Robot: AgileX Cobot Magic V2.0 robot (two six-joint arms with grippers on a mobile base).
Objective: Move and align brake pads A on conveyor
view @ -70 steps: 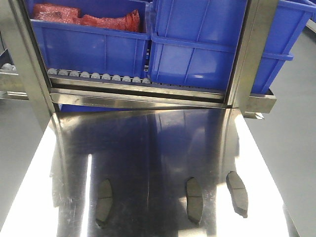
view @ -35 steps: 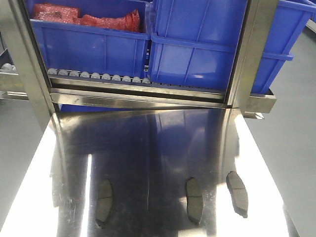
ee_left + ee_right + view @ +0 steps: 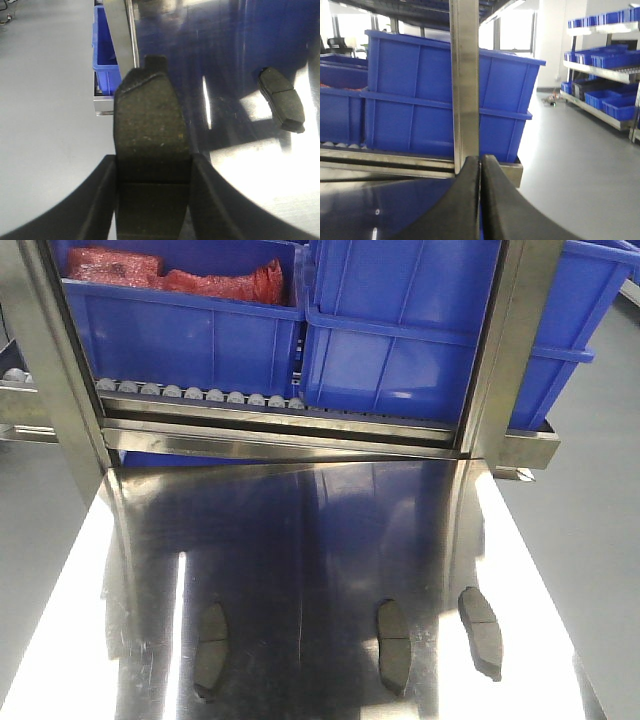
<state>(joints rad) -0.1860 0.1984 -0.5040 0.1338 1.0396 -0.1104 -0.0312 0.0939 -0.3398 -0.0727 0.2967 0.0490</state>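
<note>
Now my left tool (image 3: 152, 167) is clenched on one brake pad (image 3: 150, 115) at centre frame, and my right tool (image 3: 480, 167) is pinched fully together. Three more pads (image 3: 393, 645) lie apart along the lower frame on the steel surface (image 3: 300, 530).

Beyond the right pincer (image 3: 480, 160) a steel post (image 3: 464, 75) fronts blue bins (image 3: 415, 95). To its right, grey floor (image 3: 570, 170) meets shelving (image 3: 600, 72).
</note>
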